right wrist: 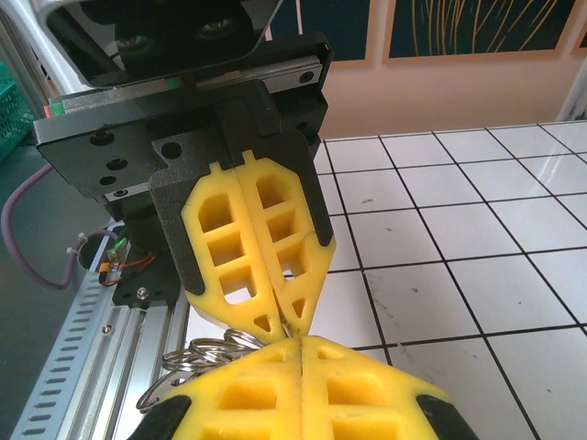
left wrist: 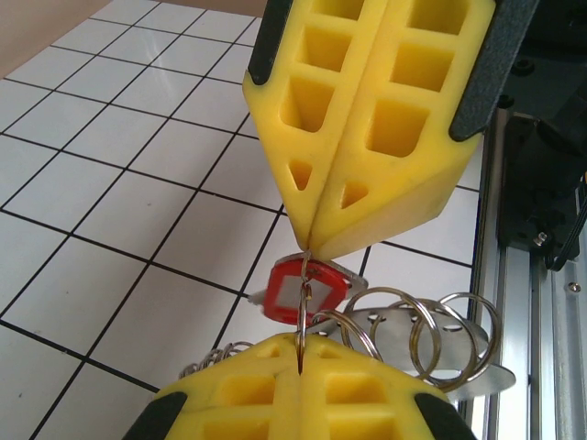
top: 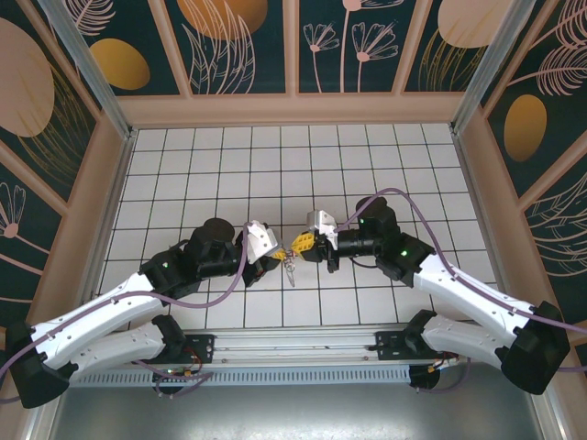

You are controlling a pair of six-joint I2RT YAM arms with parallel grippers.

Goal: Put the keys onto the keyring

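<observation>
Left wrist — right gripper (left wrist: 314, 240) crowds red key (left wrist: 282, 295); wire rings (left wrist: 424, 332) beside.

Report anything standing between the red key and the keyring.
Nothing visible stands between them. The red key lies right against a wire ring of the keyring, and that ring looks pinched between the left fingers and the right fingers.

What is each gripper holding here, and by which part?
The left gripper and right gripper, both shut, pinch one thin wire ring of the keyring from opposite sides; the red key sits against it.
</observation>
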